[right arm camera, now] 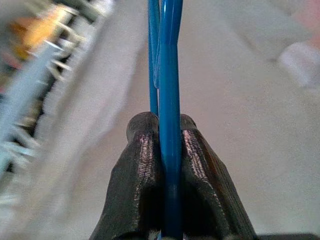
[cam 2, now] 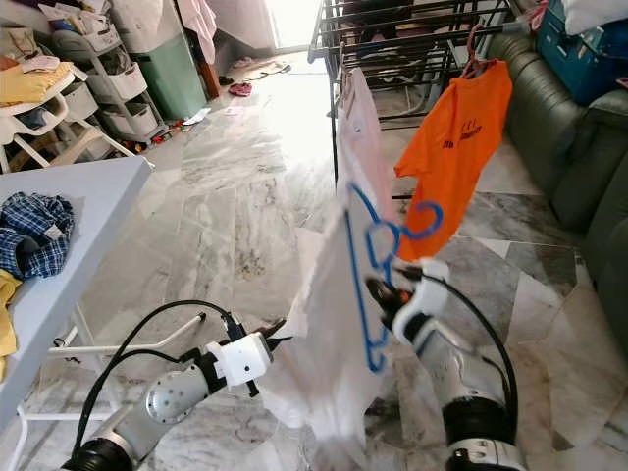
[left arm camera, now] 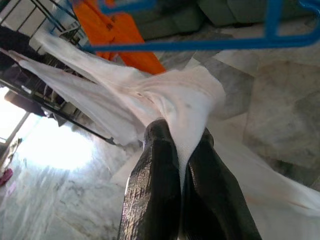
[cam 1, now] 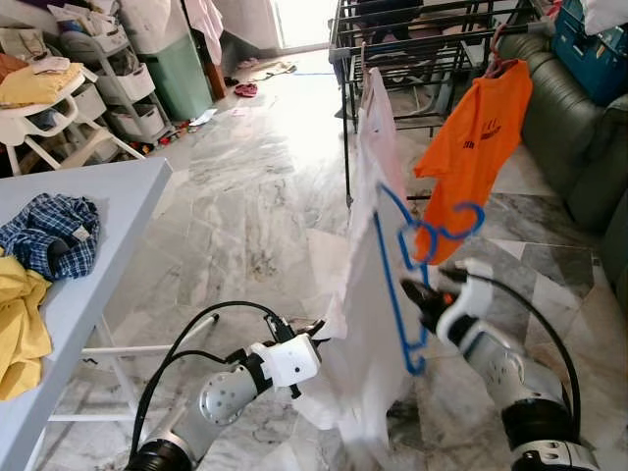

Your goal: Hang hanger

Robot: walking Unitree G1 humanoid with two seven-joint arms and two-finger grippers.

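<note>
carrying one blue hanger [cam 1: 402, 285] toward the white garment looks like the step in hand. the right end effector [cam 1: 420, 297] is clamped tight on its bar, while the left end effector [cam 1: 316, 331] pinches one white garment [cam 1: 368, 255], hanging beside the hanger. the rack stands well beyond both, one orange shirt [cam 1: 476, 142] already on it. next, i judge, work the hanger into the garment.

Silver arms, white wrist housings, looping black cables, black textured claw fingers [left arm camera: 152, 190].
</note>
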